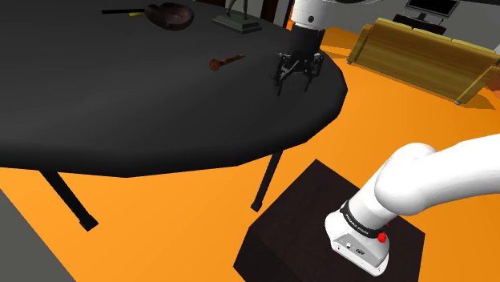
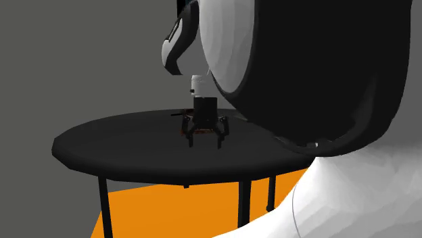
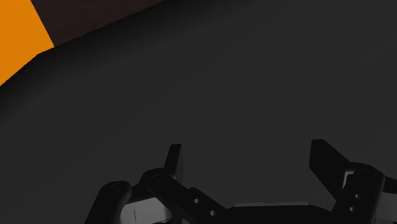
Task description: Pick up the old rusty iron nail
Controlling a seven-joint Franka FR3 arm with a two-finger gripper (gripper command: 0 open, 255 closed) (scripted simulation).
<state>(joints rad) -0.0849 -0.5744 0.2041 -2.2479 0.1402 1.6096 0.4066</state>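
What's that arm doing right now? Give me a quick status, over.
Pincer open, empty, low at the black table. Rusty nail lying flat, apart from it, toward the shoulder view's left. Nothing between them.

My white arm [image 1: 437, 176], dark at the joints.
A black band [image 1: 362, 221] with pale lettering circles one link near a red button [image 1: 383, 237]; my gripper [image 1: 295, 83] is mostly black.

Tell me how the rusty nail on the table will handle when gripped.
The nail looks thin, straight and solid, so probably stiff and light. It lies flat on the table, so the end effector would likely have to pinch low across it. If nudged it may roll, though its wider head should curb that.
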